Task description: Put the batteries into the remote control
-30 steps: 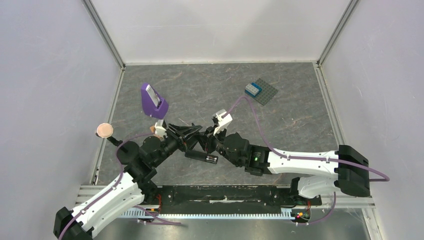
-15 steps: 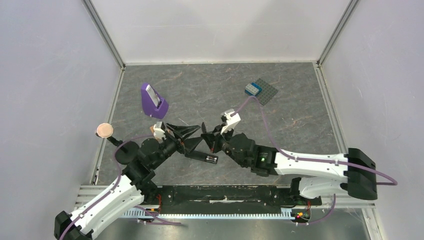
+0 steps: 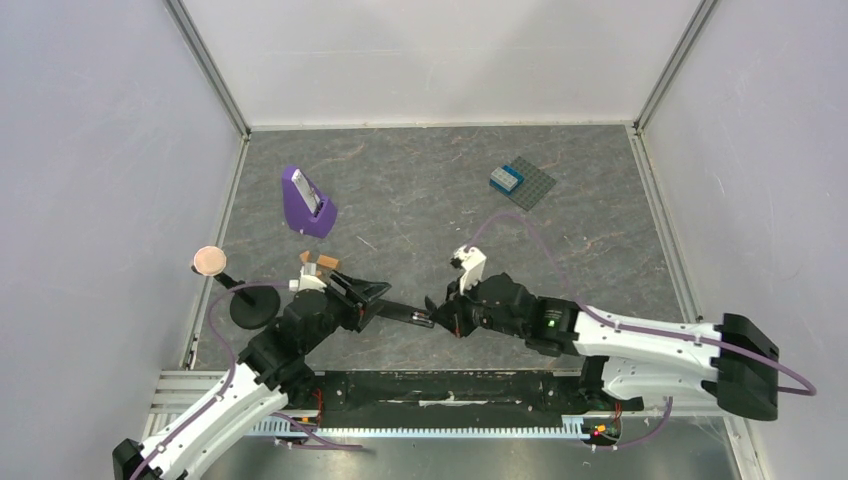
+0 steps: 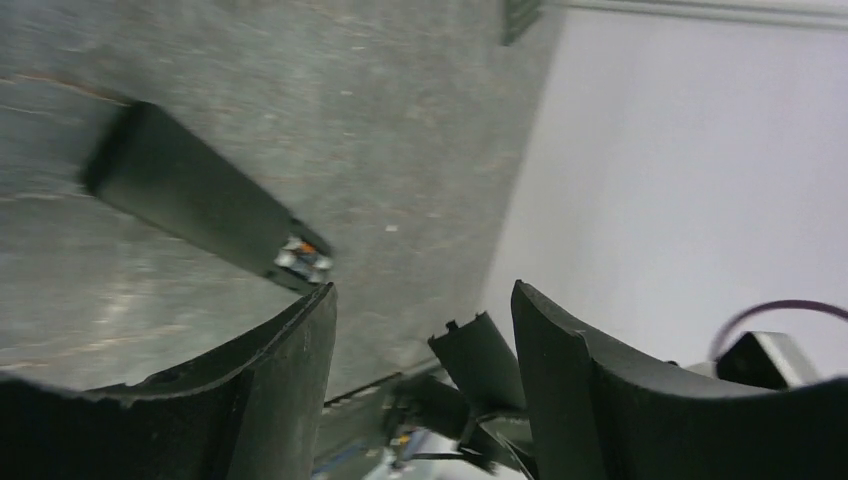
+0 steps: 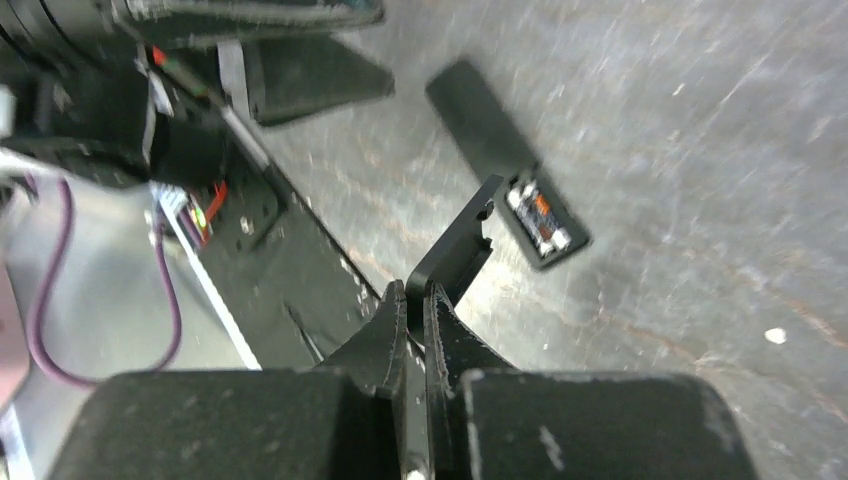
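remote control (image 5: 485, 120) flat on bench (image 5: 700, 100), batteries (image 5: 540, 218) in its open end | right gripper (image 5: 412, 300) by that end, i see it clenched on black cover (image 5: 455, 250) | left gripper (image 4: 422, 295) released near its closed end

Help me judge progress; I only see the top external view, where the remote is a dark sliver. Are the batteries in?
Observer: Yes, the right wrist view shows the batteries lying in the open compartment of the remote control.
Operator: And the cover?
Observer: Off; the right gripper is shut on the battery cover, close beside that open end.
Operator: The other arm?
Observer: The left gripper is open and holds nothing.
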`<state>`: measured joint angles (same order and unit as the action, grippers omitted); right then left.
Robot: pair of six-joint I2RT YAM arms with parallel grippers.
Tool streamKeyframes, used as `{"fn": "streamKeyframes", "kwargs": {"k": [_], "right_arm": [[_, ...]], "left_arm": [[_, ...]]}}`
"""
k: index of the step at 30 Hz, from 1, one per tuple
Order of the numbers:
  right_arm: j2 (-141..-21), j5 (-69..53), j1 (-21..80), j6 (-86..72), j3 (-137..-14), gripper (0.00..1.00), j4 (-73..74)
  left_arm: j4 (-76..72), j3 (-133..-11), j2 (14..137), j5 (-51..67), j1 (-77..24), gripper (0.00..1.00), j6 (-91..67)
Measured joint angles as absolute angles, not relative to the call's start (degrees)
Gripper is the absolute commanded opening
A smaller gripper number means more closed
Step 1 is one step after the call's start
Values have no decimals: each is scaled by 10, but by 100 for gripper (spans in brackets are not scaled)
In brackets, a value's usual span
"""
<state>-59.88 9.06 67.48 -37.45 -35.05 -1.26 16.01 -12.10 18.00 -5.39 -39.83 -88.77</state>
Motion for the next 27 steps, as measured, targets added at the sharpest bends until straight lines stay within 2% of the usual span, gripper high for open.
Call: {"fn": "streamKeyframes", "kwargs": {"k": [6,11,27], "right_arm": [[-698,-67,649,-364,-350,0,6],[-742,-134,625,-367,-339,0,-5],[-793,-209,537,-399,-291,0,-129]], "left_arm": [[178,-131,299,-43,-398,67,-784],[178,-183,399,-34,-398,67,-710],[136,-207,429,-18,-391,67,-672]]}}
